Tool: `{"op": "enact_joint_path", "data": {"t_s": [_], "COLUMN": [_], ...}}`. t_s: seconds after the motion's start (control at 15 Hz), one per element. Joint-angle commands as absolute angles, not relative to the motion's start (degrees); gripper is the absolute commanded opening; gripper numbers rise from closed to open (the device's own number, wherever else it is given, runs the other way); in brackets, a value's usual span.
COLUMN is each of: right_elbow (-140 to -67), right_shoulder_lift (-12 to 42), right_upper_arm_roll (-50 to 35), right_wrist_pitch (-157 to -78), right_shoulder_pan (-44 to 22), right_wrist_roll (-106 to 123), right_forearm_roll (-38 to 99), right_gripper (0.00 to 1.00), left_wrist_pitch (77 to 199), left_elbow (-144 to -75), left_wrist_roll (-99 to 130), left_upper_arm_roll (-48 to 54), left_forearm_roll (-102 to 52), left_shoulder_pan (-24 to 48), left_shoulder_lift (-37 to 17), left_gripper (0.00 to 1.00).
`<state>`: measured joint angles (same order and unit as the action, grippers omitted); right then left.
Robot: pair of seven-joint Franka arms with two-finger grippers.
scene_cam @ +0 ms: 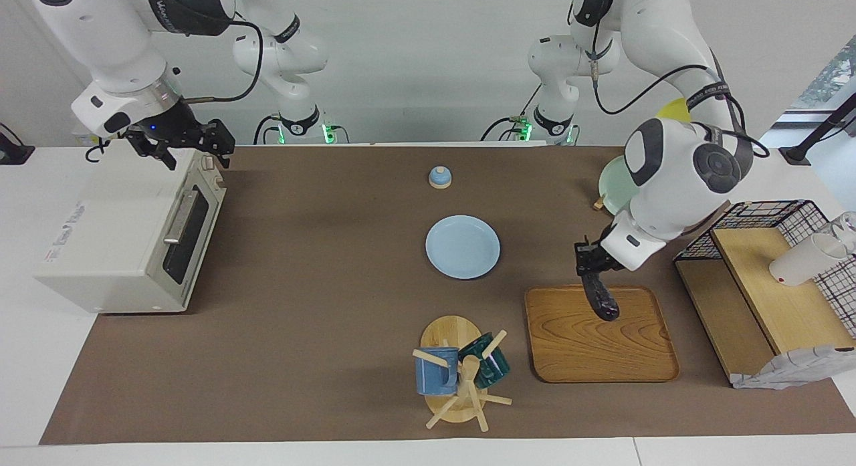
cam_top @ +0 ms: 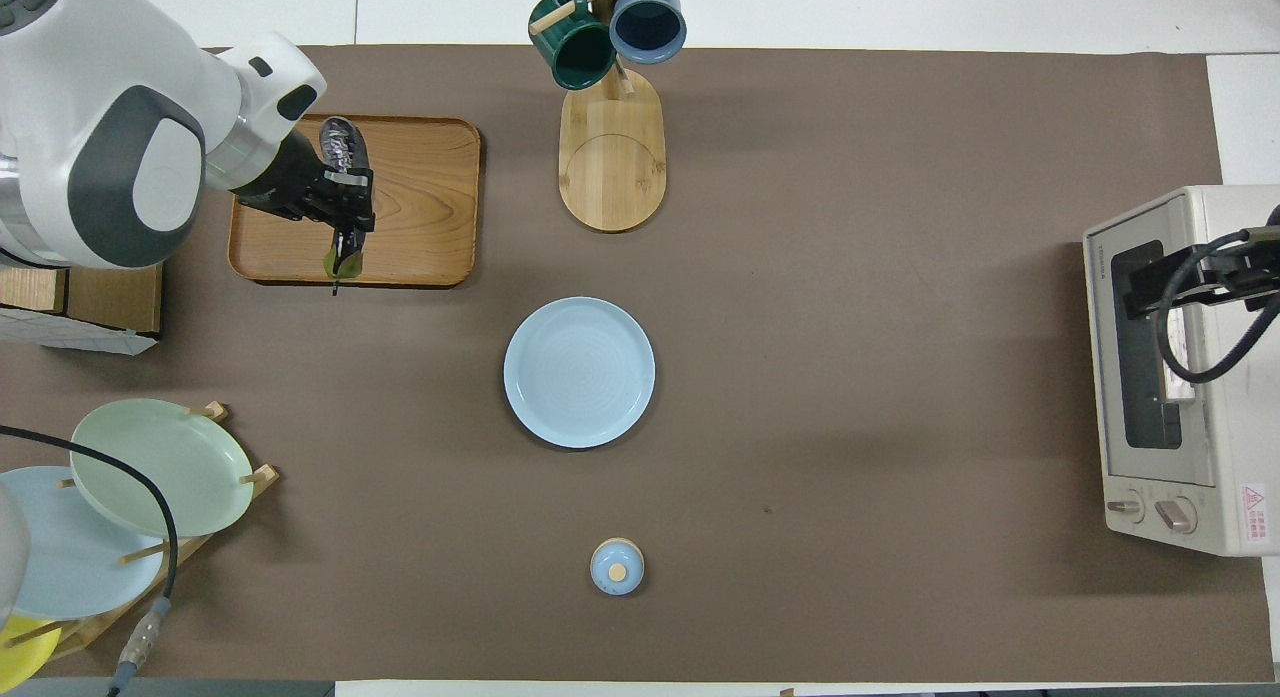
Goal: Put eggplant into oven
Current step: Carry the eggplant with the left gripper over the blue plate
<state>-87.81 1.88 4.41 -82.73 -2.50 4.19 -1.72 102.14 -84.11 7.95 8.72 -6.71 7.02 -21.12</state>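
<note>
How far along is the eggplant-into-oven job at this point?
Done: the left gripper has its jaws shut on the eggplant and holds it in the air over the wooden tray.
In hand: the eggplant hangs from the gripper.
Left: carrying it to the oven at the right arm's end of the table, whose door looks closed, and placing it inside. The right gripper is open over the oven's top.
</note>
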Motion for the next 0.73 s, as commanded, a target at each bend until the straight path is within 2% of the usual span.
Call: {"op": "enact_joint_path", "data": {"t_s": [0.0, 0.07, 0.2, 0.4, 0.53, 0.66], "right_elbow": [-88.2, -88.2, -88.2, -88.2, -88.2, -88.2], "right_shoulder_lift": [1.3, 1.3, 1.3, 1.3, 1.3, 1.3], "right_upper_arm_roll": [4.3, 4.3, 4.3, 4.3, 4.3, 4.3], "right_wrist_pitch": [-81.5, -81.5, -81.5, -81.5, -81.6, -81.5], "right_shoulder_pan": [-2.0, -2.0, -2.0, -2.0, -2.0, -2.0], "right_wrist_roll": [3.5, 3.5, 3.5, 3.5, 3.5, 3.4], "right_forearm_roll": [-0.2, -0.2, -0.2, -0.2, -0.2, -0.2], "right_gripper": [1.00, 1.00, 1.00, 1.00, 1.00, 1.00], "left_wrist_pitch": [102.5, 103.0, 108.8, 123.0, 127.1, 127.9], "left_elbow": [-88.1, -88.6, -94.2, -110.1, -112.8, -113.3], "left_wrist_roll": [12.1, 14.1, 17.9, 20.4, 22.4, 22.4], "left_upper_arm_roll": [8.0, 7.9, 8.0, 8.0, 7.8, 7.9], "left_forearm_roll": [-8.2, -8.3, -8.4, -8.9, -8.9, -8.9], "left_shoulder_pan": [12.3, 14.5, 17.7, 23.4, 26.8, 27.2], "left_shoulder_lift": [-18.0, -17.8, -15.7, -10.0, -10.8, -12.3], "left_gripper": [0.00, 0.00, 0.00, 0.00, 0.00, 0.00]}}
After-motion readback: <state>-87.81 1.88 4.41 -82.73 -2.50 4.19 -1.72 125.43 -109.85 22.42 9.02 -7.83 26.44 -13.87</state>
